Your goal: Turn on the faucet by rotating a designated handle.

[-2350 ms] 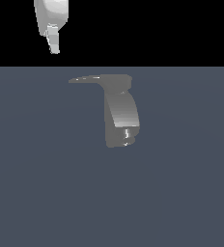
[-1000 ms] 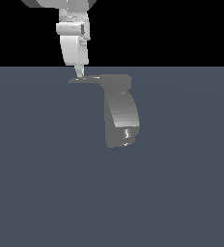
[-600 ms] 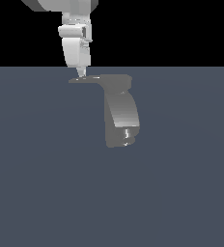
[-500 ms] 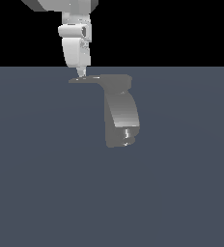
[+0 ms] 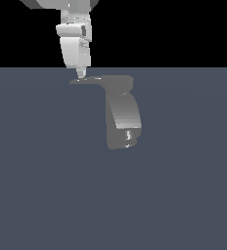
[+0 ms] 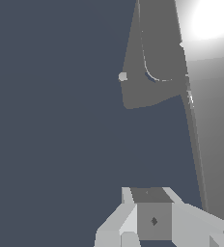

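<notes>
In the exterior view, I am hanging my white gripper [image 5: 80, 74] straight down over the small grey glossy metal faucet [image 5: 123, 114], which is standing on the flat slate-grey floor [image 5: 42, 185]. My fingertips are sitting right at the tapered end of the thin flat grey lever handle [image 5: 88, 79], which is sticking out from the faucet's top toward the exterior view's left. I am judging that I am at the contact step, with the rotation not yet begun. The fingers are reading as 1 narrow tip here, so I cannot tell whether my jaws are apart or together.

In the wrist view, the faucet's chunky body [image 6: 152, 72] is showing ahead of me, with a long thin grey edge running back toward my white fingers [image 6: 133, 222]; the jaw gap is not showing here either.

Next, I am thinking a sideways push on the lever tip is called for, sweeping it around the faucet's upright axis.

No containers are appearing in either view.
</notes>
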`<act>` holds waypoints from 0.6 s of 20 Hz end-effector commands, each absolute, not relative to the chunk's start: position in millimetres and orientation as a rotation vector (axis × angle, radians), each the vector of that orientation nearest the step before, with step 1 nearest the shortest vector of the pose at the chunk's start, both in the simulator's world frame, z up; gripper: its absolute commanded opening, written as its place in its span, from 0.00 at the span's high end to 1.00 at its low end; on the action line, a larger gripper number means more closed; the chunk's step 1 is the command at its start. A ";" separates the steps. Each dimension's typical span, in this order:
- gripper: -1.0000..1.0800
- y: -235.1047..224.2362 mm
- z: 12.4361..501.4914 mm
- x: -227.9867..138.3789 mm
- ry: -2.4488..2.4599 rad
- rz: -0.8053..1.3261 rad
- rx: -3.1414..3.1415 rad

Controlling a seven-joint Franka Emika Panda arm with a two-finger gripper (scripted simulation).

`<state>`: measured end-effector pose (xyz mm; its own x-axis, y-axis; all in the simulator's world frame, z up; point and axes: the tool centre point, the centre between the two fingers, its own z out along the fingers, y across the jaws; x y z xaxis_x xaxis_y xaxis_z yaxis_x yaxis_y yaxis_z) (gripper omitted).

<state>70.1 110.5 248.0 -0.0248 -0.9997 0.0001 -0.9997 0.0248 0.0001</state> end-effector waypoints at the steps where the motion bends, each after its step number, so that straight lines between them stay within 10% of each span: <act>1: 1.00 110.9 248.0 63.2 -2.249 0.000 2.194; 12: 1.00 112.9 248.0 32.1 -2.249 0.000 2.194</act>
<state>38.3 113.5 248.1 -0.0240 -0.9997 -0.0019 -0.9997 0.0240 -0.0037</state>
